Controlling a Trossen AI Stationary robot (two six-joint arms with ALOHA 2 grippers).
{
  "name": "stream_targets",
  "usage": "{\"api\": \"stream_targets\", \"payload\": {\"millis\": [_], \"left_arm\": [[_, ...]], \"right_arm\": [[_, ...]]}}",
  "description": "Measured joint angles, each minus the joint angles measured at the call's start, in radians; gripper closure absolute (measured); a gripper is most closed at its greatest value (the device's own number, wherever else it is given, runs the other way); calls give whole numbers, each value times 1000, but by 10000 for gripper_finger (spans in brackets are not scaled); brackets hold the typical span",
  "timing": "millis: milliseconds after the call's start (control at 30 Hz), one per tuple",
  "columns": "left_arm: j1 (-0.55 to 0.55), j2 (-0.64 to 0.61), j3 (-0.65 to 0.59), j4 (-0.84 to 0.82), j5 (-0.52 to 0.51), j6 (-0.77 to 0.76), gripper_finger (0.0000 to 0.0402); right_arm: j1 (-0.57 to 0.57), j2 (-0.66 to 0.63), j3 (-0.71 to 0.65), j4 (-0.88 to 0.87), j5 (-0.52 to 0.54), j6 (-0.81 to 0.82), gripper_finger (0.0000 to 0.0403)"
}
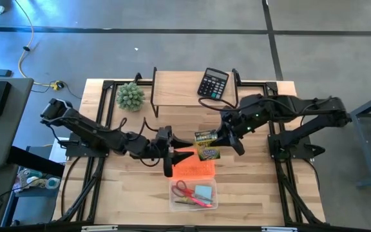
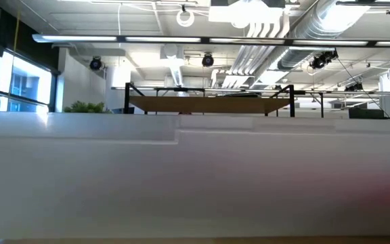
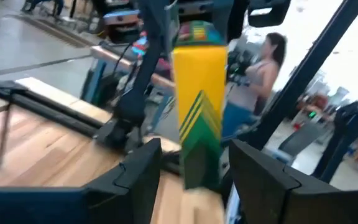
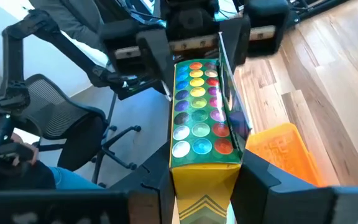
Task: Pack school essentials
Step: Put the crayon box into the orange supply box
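The crayon box (image 1: 205, 144) sits between my two grippers above the middle of the table (image 1: 256, 187), its yellow-and-green end toward the left one and its face of coloured circles (image 4: 199, 115) up toward the right wrist camera; I judge this a handover. The right gripper (image 1: 223, 138) has its jaws closed on the box's sides, and the right wrist view shows a finger pressed to each side, so the right arm carries it. The left gripper (image 1: 169, 151) meets the box from the other end; its jaws stand apart either side of the box's end with a gap showing in the left wrist view, so I take them as open and not gripping.

Just beyond the jaws toward the table's front edge lies an open orange lid (image 1: 194, 167), and past it the clear tray (image 1: 212, 201) holding the red-handled scissors (image 1: 187, 191) and the light-blue note pad (image 1: 203, 192); holding the box up here keeps it near that tray, where I expect it belongs.

Well behind the jaws, the black calculator (image 1: 213, 84) and the spiky green plant (image 1: 129, 96) rest at the table's back; a person (image 3: 260, 74) stands in the room beyond.
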Motion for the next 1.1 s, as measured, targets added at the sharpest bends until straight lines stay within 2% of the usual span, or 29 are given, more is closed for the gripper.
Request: {"api": "stream_targets", "payload": {"millis": [200, 400, 467, 667, 833, 1100], "left_arm": [[0, -92, 1, -152, -18, 14, 222], [-1, -184, 1, -382, 1, -84, 222], [-1, -207, 0, -457, 36, -128, 222], [-2, -230, 1, -620, 167, -248, 222], [-2, -230, 0, -716, 198, -310, 222], [-2, -230, 0, -899, 196, -393, 222]], "right_arm": [[-7, -19, 0, -32, 0, 31, 295], [-22, 11, 0, -142, 0, 56, 295], [-23, 39, 0, -167, -9, 50, 295], [-4, 147, 0, -208, -177, -20, 295], [23, 253, 0, -204, -299, -91, 295], [50, 417, 0, -191, -356, -187, 295]]}}
